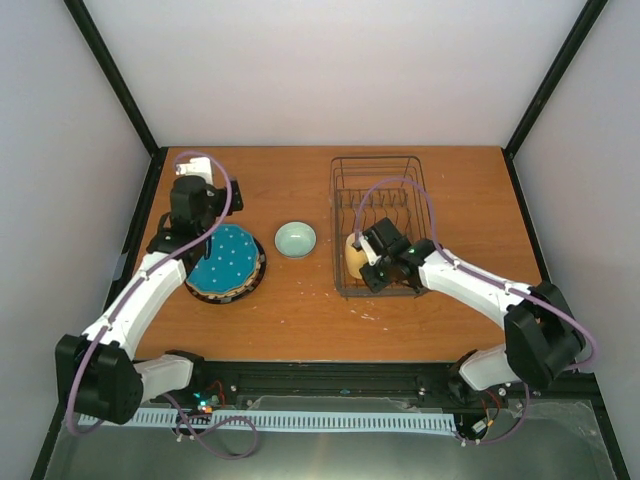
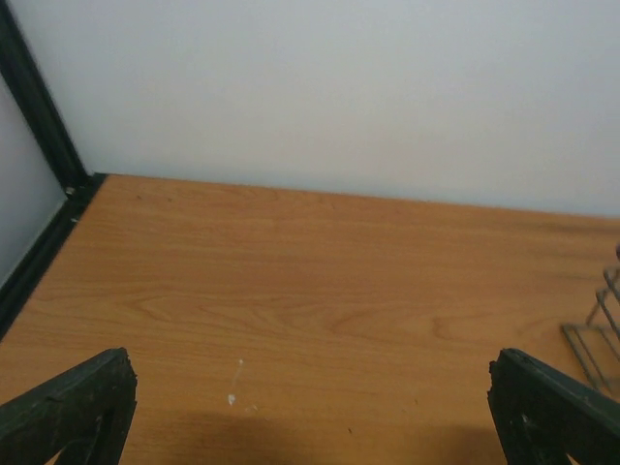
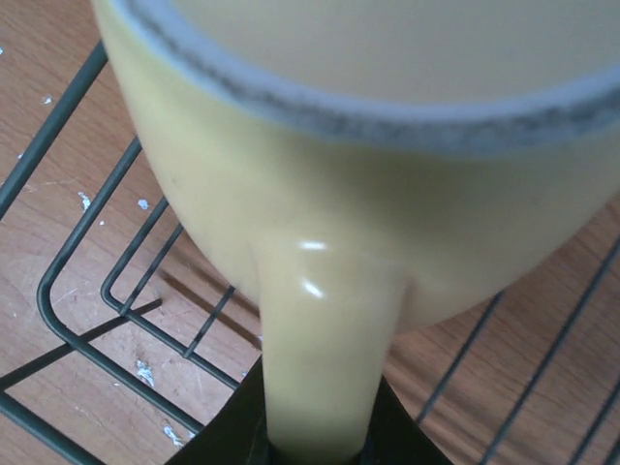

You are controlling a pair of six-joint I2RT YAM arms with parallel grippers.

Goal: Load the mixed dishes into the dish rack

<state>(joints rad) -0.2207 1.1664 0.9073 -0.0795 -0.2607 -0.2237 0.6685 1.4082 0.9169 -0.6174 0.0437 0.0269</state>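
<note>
The mug (image 1: 355,257) sat at the near-left corner of the rack (image 1: 375,158), inside its wire frame. In the right wrist view the mug (image 3: 320,194) filled the picture, its pale rim toward the camera and its handle running down into the right gripper (image 3: 315,446), which was clenched on that handle. Rack wires (image 3: 41,291) showed below and beside the mug; whether it touched them could not be told. From above, the right gripper (image 1: 368,262) reached in over the rack's near edge from the right.

The rack stood on the right half of the table (image 1: 470,200). Just left of it sat the bowl (image 1: 295,239), upright and alone. Farther left the teal plate (image 1: 222,260) lay on top of a pile, a dark rim showing beneath it.

The left gripper (image 1: 197,165) was behind that pile, near the far-left corner. Its wrist view showed the left gripper (image 2: 310,397) spread wide with nothing between its fingers (image 2: 68,412), above bare wood, a bit of rack (image 2: 591,334) at the right edge
</note>
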